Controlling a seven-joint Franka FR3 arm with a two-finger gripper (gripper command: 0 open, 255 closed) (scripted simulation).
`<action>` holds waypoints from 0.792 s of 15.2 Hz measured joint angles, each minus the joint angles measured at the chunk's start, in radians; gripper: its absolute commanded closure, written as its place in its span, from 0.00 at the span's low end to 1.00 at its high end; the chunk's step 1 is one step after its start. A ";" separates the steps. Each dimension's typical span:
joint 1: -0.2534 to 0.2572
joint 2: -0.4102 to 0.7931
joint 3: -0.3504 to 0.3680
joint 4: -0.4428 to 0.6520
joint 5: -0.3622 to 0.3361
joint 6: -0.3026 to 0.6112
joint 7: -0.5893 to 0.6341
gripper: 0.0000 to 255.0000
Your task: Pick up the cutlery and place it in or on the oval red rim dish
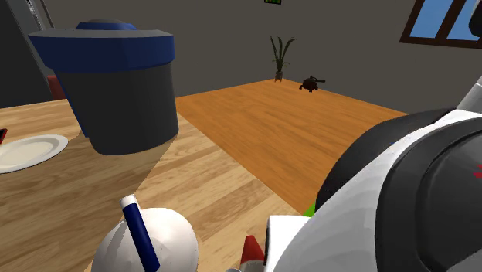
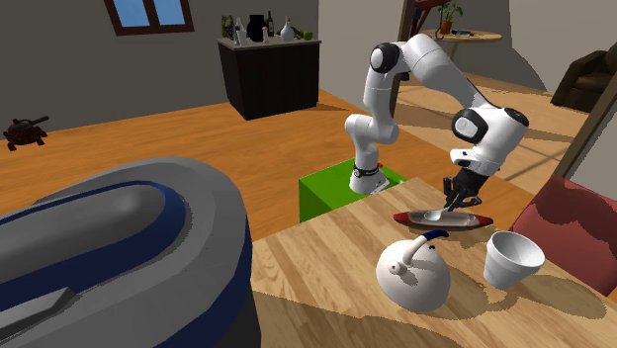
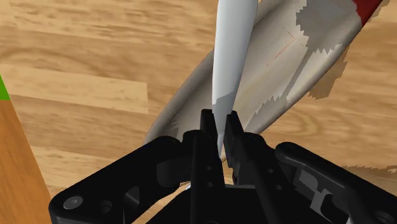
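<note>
Gripper (image 2: 453,203) (image 3: 219,124): closed on the spoon's handle, pointing down above the dish.
Spoon (image 2: 432,215) (image 3: 230,57): white, slanting down, its bowl over the dish's middle.
Dish (image 2: 405,217) (image 3: 299,57): oval, red-rimmed, at the wooden counter's (image 2: 316,257) far edge, near the green stand (image 2: 326,193).
Teapot (image 2: 410,272): white with a blue handle, nearer than the dish.
Cup (image 2: 512,259): white, right of the teapot in the second exterior view.

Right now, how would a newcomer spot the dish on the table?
On the wooden table, look just beyond the round white teapot, toward the arm's green stand. The dish lies flat there under the gripper, which clasps a pale spoon. It alone is shallow, oval and red-rimmed, unlike the teapot and the white cup.
</note>
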 measured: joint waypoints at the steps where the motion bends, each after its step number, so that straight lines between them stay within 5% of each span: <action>1: 0.000 0.007 0.002 -0.008 -0.007 0.012 0.007 1.00; 11: -0.001 0.064 0.015 -0.037 -0.061 0.064 0.054 1.00; 12: -0.001 0.064 0.015 -0.037 -0.061 0.064 0.054 0.00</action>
